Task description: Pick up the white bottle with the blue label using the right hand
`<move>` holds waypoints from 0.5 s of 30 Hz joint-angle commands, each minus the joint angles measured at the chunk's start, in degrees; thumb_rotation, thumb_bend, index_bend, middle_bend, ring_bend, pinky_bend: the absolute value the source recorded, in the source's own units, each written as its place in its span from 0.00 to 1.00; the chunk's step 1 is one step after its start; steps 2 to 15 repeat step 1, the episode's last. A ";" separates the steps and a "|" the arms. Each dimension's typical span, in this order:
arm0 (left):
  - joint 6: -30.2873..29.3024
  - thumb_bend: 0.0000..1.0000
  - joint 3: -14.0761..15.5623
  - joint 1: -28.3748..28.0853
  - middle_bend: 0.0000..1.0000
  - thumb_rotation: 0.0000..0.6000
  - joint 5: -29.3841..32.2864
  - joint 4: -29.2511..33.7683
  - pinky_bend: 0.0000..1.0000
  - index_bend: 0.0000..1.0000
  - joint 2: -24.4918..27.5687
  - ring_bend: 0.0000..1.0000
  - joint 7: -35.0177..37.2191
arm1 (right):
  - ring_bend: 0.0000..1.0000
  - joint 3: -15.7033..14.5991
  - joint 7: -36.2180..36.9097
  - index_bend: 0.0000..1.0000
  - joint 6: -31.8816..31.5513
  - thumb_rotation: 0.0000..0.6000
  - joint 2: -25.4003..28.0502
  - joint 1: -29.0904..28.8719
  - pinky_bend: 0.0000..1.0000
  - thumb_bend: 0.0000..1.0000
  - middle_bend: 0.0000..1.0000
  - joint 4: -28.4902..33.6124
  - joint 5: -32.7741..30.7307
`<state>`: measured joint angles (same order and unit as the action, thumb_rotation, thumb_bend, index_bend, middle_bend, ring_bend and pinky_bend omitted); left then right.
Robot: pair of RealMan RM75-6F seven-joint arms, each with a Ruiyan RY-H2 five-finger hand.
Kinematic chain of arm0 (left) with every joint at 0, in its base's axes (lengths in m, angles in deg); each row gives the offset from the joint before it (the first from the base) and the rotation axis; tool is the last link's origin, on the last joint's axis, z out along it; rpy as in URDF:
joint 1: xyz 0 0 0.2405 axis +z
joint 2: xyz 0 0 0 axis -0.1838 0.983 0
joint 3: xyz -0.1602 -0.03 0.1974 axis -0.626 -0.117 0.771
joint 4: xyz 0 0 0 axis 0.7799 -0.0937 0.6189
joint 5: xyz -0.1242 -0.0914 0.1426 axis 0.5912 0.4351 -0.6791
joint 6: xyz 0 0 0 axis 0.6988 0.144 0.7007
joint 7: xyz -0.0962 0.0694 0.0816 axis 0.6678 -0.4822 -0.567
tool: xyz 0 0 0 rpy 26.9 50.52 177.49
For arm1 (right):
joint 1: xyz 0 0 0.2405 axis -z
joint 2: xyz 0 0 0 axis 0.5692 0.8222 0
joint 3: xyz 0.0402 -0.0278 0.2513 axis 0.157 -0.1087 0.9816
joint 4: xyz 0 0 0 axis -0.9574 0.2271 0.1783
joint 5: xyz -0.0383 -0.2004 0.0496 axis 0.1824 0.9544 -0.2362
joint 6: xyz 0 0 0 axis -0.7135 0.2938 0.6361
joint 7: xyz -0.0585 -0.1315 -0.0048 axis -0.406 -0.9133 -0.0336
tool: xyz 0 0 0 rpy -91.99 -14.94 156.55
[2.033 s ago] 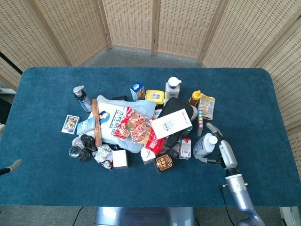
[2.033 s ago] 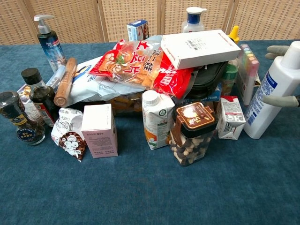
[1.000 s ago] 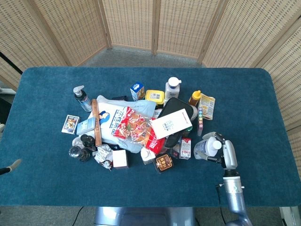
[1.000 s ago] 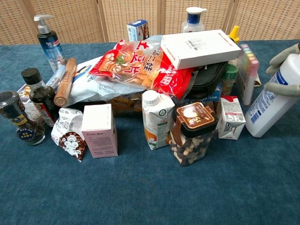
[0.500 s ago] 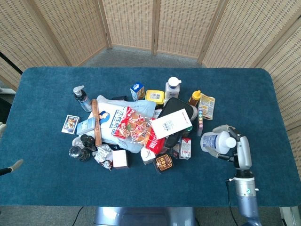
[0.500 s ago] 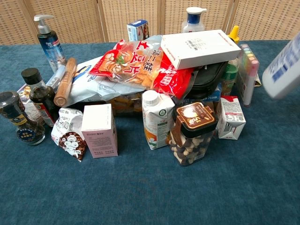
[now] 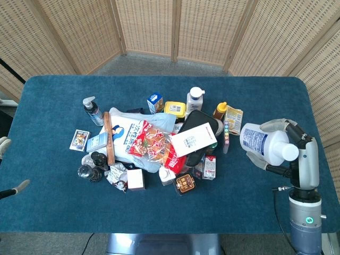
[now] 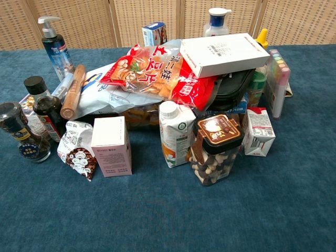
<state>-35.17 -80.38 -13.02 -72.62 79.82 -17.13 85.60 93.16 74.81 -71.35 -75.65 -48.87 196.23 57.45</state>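
Head view: the right robot hand (image 7: 287,146) holds the white bottle (image 7: 264,142) tilted, clear of the worktop (image 7: 159,207), the clutter heap lying to its left; the pick-up looks essentially done. Chest view: neither bottle nor robot hand shows, only the heap.
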 commanded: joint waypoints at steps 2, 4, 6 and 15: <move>-0.11 0.00 0.06 0.05 0.00 1.00 -0.12 0.05 0.00 0.00 0.03 0.00 0.03 | 0.39 0.84 -2.63 0.65 0.06 1.00 1.41 -0.44 0.55 0.00 0.68 2.90 0.30; -0.11 0.00 0.06 0.05 0.00 1.00 -0.12 0.05 0.00 0.00 0.03 0.00 0.03 | 0.39 0.84 -2.63 0.65 0.06 1.00 1.41 -0.44 0.55 0.00 0.68 2.90 0.30; -0.11 0.00 0.06 0.05 0.00 1.00 -0.12 0.05 0.00 0.00 0.03 0.00 0.03 | 0.39 0.84 -2.63 0.65 0.06 1.00 1.41 -0.44 0.55 0.00 0.68 2.90 0.30; -0.11 0.00 0.06 0.05 0.00 1.00 -0.12 0.05 0.00 0.00 0.03 0.00 0.03 | 0.39 0.84 -2.63 0.65 0.06 1.00 1.41 -0.44 0.55 0.00 0.68 2.90 0.30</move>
